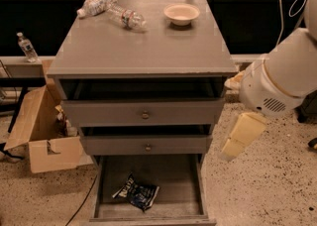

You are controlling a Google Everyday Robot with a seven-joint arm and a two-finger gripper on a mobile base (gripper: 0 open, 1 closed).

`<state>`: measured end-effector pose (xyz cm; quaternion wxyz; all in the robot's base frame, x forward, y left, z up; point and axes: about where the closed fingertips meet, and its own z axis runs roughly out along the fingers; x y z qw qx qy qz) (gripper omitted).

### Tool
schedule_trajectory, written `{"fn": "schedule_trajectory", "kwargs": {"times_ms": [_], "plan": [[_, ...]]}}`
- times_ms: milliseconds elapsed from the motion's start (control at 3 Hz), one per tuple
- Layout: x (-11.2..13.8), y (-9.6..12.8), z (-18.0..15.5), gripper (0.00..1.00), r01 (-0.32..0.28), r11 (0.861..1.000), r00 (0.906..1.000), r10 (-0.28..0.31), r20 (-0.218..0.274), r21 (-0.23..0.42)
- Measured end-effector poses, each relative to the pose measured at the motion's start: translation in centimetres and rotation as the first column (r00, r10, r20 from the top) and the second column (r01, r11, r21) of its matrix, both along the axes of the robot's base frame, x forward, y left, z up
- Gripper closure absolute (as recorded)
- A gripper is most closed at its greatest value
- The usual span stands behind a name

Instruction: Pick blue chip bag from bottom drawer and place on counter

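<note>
The blue chip bag (137,193) lies crumpled on the floor of the open bottom drawer (185,185), left of its middle. The counter (143,46) is the grey top of the cabinet. My white arm (282,79) reaches in from the right. The gripper (241,136), a cream-coloured piece, hangs below the arm. It is just right of the cabinet at the height of the middle drawer, above and to the right of the bag, and holds nothing that I can see.
Two clear plastic bottles (111,9) and a small bowl (181,14) lie at the back of the counter. The two upper drawers (143,115) stand slightly open. An open cardboard box (42,133) sits on the floor to the left, and a bottle (26,46) stands on a ledge behind it.
</note>
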<state>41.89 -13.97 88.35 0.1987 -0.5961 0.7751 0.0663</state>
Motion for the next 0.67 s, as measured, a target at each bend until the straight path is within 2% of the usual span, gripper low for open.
{"fn": "schedule_trajectory", "kwargs": {"times_ms": [333,667], "plan": [[0.0,0.0,0.1,0.00,0.000,1.000,1.0000,0.000,0.001,-0.001],[-0.2,0.6,-2.4,0.00,-0.003,1.000,0.9997,0.003,-0.026,0.007]]}}
